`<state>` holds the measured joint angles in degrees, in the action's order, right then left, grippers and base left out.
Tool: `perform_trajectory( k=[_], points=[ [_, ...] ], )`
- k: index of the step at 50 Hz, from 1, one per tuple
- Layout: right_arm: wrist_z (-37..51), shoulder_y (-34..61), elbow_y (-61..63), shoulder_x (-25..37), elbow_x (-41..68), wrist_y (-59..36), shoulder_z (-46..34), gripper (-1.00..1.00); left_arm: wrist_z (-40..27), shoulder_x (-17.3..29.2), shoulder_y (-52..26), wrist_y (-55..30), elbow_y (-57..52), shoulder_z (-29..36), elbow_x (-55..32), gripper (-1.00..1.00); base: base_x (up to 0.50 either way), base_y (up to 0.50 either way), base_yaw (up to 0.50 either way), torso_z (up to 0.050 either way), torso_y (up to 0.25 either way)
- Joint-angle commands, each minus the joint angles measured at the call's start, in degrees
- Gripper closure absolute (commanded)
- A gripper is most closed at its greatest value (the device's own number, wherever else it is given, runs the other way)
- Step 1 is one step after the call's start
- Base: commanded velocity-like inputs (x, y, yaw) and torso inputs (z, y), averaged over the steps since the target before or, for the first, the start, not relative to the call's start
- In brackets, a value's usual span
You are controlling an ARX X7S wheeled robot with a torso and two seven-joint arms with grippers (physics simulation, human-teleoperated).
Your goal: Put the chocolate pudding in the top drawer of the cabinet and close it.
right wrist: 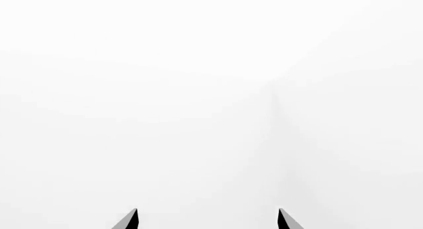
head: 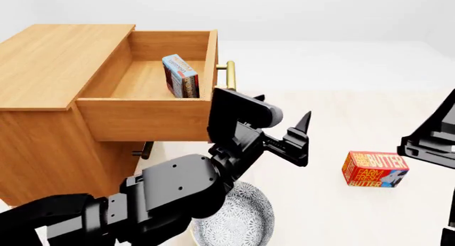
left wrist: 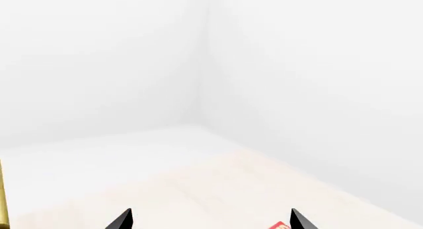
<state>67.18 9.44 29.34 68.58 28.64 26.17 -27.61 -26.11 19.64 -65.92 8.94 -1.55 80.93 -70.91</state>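
Chocolate pudding (head: 180, 75) upright in pulled-out top drawer (head: 153, 118); left claw (head: 301, 135) (empty) apart, right claw (right wrist: 207, 220) apart.

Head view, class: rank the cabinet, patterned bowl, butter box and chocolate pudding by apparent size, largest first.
1. cabinet
2. patterned bowl, partly hidden by the left arm
3. butter box
4. chocolate pudding, though it stands farther away in the top drawer, so 3 and 4 are uncertain.

The red-and-blue chocolate pudding (head: 180, 76) stood on edge inside the pulled-out top drawer (head: 146, 120) of the honey-brown cabinet (head: 50, 65), against its right front wall.
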Motion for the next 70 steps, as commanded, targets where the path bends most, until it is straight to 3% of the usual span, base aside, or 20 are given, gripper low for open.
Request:
perform_trajectory(
  k=[1,25,45,64,70],
  points=[
    [-1.35,1.26,-1.32,-2.03,0.07,-0.74,-0.34,-1.00,0.93,-2.67,-0.33,-1.03,4.32,0.65,0.54,-1.00,0.00,0.00,0.00,0.000,0.000],
    [-1.21,-1.32,-2.16,-1.50,0.22,1.63,0.65,-1.00,1.60,-5.52,-1.57,-2.41,8.74,1.22,2.05,-1.00,0.00,0.00,0.00,0.000,0.000],
    [1.59,-7.34,-1.71,1.90,-0.53,6.16,2.73,-1.00,5.99,-10.50,-1.35,-3.06,23.77,0.08,0.51,-1.00,0.00,0.00,0.00,0.000,0.000],
    [-1.44,-2.79,-3.26,-2.46,-0.35,2.50,1.61,-1.00,10.14,-12.95,-1.43,-2.97,33.34,-1.16,-0.66,-1.00,0.00,0.00,0.00,0.000,0.000],
    [-0.25,-5.05,-2.50,-0.96,-0.52,3.93,2.44,-1.00,11.50,-13.44,-1.43,-2.63,36.65,-1.76,-1.02,-1.00,0.00,0.00,0.00,0.000,0.000]
  ],
)
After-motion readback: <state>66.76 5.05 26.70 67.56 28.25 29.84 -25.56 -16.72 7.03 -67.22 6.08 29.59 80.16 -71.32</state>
